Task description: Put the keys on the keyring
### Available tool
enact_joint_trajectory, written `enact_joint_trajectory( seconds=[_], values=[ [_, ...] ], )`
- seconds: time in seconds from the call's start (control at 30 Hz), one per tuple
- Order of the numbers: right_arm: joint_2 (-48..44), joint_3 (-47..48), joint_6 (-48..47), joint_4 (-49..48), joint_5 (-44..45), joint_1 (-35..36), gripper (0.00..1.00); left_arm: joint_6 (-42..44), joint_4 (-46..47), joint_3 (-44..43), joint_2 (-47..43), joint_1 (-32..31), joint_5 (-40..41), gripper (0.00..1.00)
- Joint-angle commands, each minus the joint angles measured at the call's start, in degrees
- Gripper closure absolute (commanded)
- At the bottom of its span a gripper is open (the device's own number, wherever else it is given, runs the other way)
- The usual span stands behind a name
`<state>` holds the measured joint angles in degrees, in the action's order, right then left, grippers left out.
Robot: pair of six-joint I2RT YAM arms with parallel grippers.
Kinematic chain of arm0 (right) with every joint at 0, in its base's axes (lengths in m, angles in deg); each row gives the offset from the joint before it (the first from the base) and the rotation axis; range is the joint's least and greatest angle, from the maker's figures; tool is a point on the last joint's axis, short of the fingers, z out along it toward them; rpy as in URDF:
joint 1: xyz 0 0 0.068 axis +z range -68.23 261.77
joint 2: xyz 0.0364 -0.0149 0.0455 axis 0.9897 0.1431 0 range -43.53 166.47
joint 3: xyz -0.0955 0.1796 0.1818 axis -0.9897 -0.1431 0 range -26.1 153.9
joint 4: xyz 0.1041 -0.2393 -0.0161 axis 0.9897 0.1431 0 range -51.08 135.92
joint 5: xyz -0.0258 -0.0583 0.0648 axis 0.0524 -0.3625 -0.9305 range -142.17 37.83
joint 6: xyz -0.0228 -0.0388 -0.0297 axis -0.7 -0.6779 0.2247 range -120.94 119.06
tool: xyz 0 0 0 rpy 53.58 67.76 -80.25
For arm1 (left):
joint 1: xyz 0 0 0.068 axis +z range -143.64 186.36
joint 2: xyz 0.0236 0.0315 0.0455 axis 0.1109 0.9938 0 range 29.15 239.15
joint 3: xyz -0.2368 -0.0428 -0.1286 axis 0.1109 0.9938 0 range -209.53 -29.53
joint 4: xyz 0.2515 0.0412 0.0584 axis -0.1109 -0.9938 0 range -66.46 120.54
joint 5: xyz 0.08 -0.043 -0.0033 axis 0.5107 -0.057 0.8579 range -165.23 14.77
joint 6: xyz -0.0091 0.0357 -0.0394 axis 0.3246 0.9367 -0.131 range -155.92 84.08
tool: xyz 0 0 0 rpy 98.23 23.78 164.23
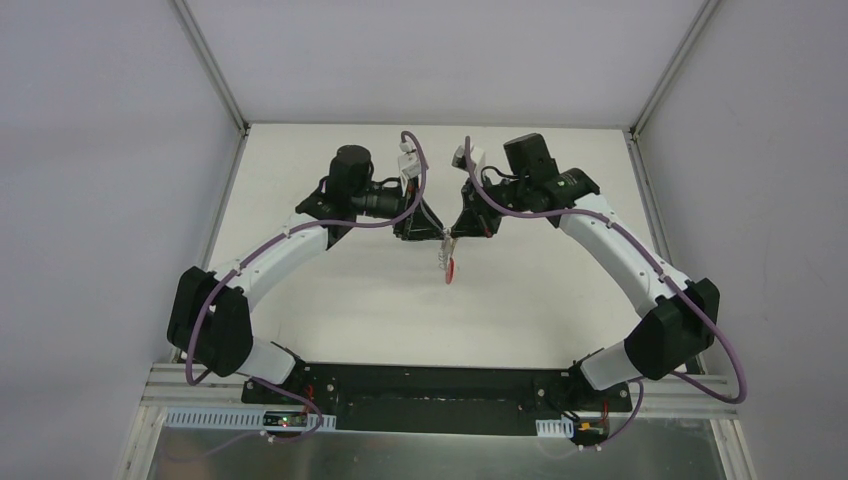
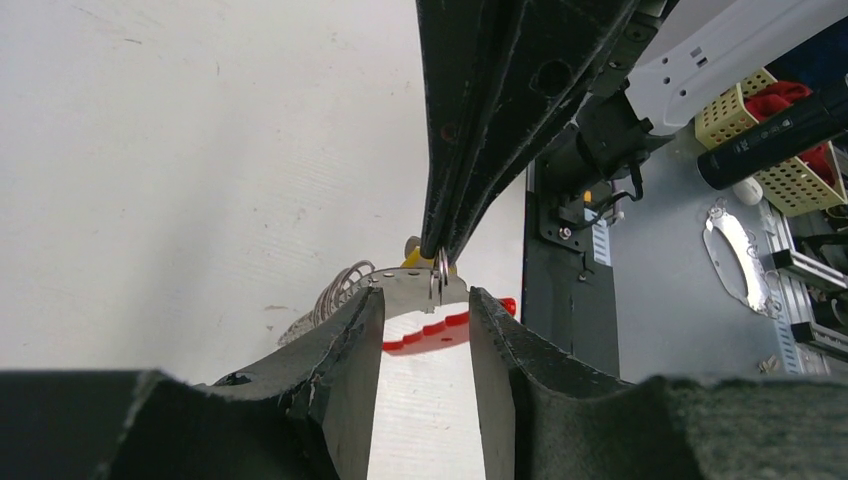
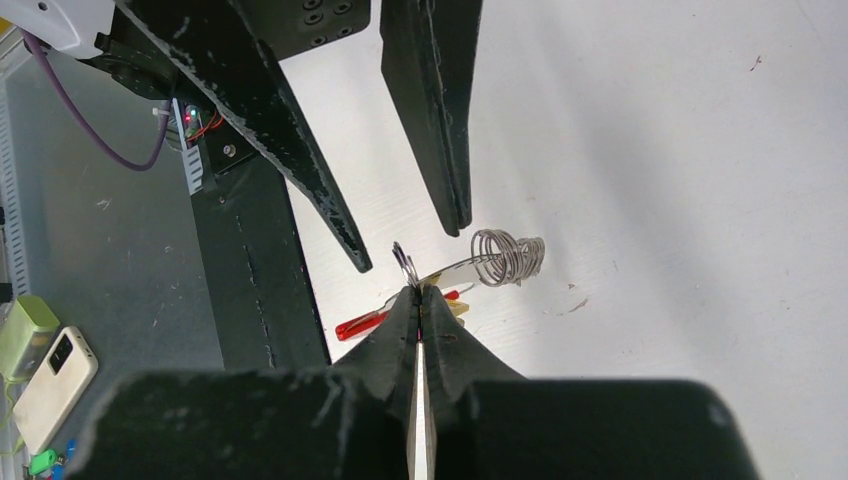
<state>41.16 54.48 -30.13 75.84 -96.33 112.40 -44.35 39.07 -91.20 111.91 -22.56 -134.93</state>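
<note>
Right gripper (image 3: 418, 298) pinches the keyring (image 3: 404, 260) in closed jaws; left gripper's (image 2: 425, 315) jaws, narrowly apart, face the keys (image 2: 345, 288) at twelve o'clock.

Table (image 1: 340, 300), centre, top view: the left gripper (image 1: 436, 233) and right gripper (image 1: 455, 235) are set tip to tip, the left at 9 o'clock of the right. The keyring (image 3: 404, 262) is lodged between the right gripper's tips. The keys (image 1: 447, 265) are hung at 6 o'clock of that meeting point.

The grey metal keys (image 3: 507, 257), with a wire coil and a red piece beside them, hang from a small ring (image 3: 403, 262) pinched by the right hand (image 3: 418, 292).
</note>
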Motion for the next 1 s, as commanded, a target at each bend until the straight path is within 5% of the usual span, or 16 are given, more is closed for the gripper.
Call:
enact_joint_trajectory(
  seconds=[0.0, 0.5, 0.97],
  values=[
    [0.0, 2.1, 0.3, 0.1, -0.6, 0.3, 1.0, 3.5, -2.4, -2.6, -2.5, -0.6, -1.9, 0.63],
    [1.3, 1.0, 1.3, -0.7, -2.7, 0.6, 1.0, 0.8, -0.4, -4.1, 0.2, -1.7, -0.8, 0.66],
    [1.5, 0.8, 1.9, -1.4, -3.3, 0.6, 1.0, 2.8, -3.3, -4.6, 0.9, -2.1, -0.9, 0.82]
  ],
)
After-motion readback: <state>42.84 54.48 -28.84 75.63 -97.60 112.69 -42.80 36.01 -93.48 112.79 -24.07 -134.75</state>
